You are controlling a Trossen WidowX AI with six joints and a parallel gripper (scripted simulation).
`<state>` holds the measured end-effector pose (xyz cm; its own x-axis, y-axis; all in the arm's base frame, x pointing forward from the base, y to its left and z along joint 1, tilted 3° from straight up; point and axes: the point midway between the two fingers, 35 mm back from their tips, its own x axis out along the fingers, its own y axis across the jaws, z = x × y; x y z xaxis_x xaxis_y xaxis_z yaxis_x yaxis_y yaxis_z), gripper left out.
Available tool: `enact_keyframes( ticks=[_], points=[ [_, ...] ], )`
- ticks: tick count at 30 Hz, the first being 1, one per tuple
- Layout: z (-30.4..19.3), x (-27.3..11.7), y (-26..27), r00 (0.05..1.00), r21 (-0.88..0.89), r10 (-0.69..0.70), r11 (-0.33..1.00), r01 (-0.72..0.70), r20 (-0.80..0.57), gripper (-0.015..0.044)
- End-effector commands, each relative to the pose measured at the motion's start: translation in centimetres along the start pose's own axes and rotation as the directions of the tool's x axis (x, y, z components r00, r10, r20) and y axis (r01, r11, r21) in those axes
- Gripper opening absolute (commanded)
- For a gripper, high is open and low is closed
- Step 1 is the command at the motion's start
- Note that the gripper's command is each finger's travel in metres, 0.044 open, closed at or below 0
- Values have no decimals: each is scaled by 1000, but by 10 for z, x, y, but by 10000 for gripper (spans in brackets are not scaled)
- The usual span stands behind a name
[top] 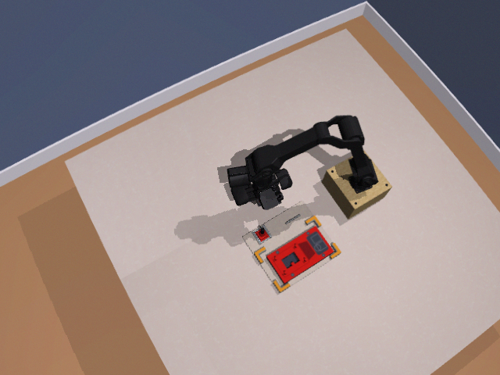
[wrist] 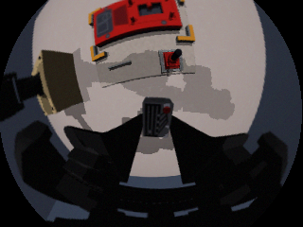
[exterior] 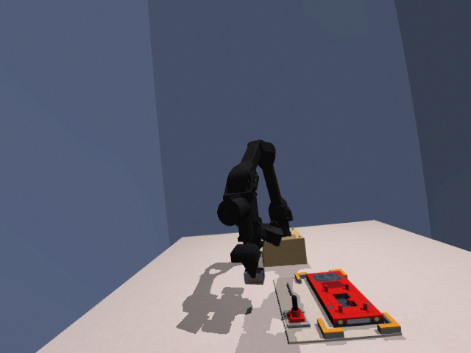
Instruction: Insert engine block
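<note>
The engine block [exterior: 254,279] [wrist: 157,113], grey with dark grooves and a red dot on its top, is held above the table. My gripper [exterior: 252,271] [wrist: 157,117] is shut on it, one finger on each side. Its fingertips and the block are hidden under the arm in the top view. The red car body [top: 296,251] [exterior: 330,304] [wrist: 147,25] lies beside the block's position, lower down. Its dark opening [top: 288,257] [exterior: 340,298] [wrist: 151,8] is empty, with a small red projection at one edge. I cannot tell which way the block's slot side faces.
The car body lies between orange corner brackets [top: 280,287] [exterior: 330,334] [wrist: 186,38] on a pale board. A red stand with an upright black lever [top: 261,232] [exterior: 294,304] [wrist: 175,54] and a thin grey rod [top: 292,219] [wrist: 119,65] are on the near strip. The wooden base [top: 343,195] [exterior: 285,252] carries the arm.
</note>
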<state>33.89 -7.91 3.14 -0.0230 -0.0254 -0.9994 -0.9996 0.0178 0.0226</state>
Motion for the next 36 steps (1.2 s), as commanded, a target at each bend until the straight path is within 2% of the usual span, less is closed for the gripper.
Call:
enact_keyframes(
  ticks=[1, 9, 15, 36],
  points=[
    [0, -17, 0, 1000, 6, -10, 1000, 10, -4, 0],
    [2, -42, 5, 1000, 6, -9, 1000, 9, -4, 0],
    [4, -44, 5, 1000, 19, -9, 1000, 9, -4, 0],
    [68, -21, -5, 1000, 411, -12, 911, 10, 2, 0]
  ],
)
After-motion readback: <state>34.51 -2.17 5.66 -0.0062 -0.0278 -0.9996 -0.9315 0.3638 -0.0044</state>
